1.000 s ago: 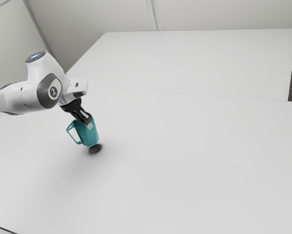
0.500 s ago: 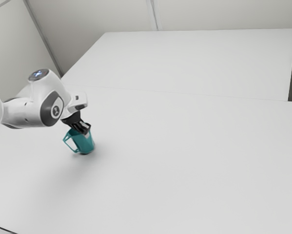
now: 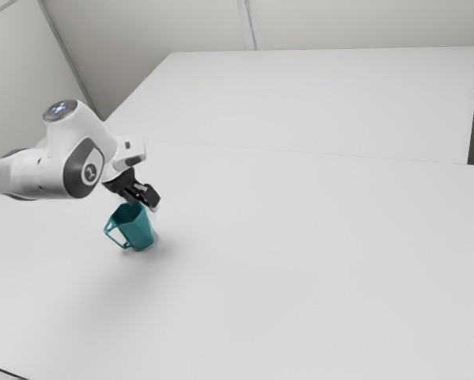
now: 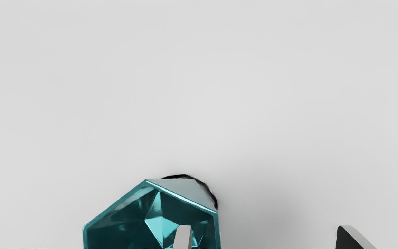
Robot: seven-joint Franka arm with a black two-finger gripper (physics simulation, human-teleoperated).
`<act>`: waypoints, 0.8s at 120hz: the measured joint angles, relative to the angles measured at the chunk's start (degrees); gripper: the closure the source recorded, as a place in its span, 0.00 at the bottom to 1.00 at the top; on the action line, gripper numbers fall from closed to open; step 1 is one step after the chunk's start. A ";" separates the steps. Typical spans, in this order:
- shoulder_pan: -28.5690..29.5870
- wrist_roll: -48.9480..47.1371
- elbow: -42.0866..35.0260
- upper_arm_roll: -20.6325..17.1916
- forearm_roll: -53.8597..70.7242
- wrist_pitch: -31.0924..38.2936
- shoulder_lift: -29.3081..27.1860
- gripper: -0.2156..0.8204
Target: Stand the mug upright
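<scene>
The teal faceted mug [image 3: 134, 228] stands on its base on the white table, mouth up, its handle toward the exterior view's left. Right over its rim is my gripper [image 3: 148, 203]. In the wrist view I look into the mug's opening [image 4: 126, 221]. There my gripper [image 4: 263, 238] has its fingers wide apart: one tip [image 4: 183, 237] overlaps the mug's mouth, the other [image 4: 352, 238] is out past the mug's wall. Whether either finger touches the wall cannot be told.
The white table [image 3: 300, 261] spreads around the mug. A panel or second surface [image 3: 316, 103] lies beyond a seam at the back. A dark line [image 3: 5, 370] runs at the near left corner of the exterior view.
First the mug was held tilted above the table; it came down onto it. My fingers have since parted, and the hand has risen slightly and shifted toward the exterior view's right.
</scene>
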 joint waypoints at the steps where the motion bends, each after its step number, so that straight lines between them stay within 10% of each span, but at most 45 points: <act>1: 0.02 -0.04 0.17 -0.01 -0.01 -0.27 -0.21 0.37; 62: -1.17 -1.36 45.42 0.31 -0.63 -32.54 17.00 0.22; 96: -5.07 -1.56 52.82 1.80 -0.08 -44.18 15.60 0.21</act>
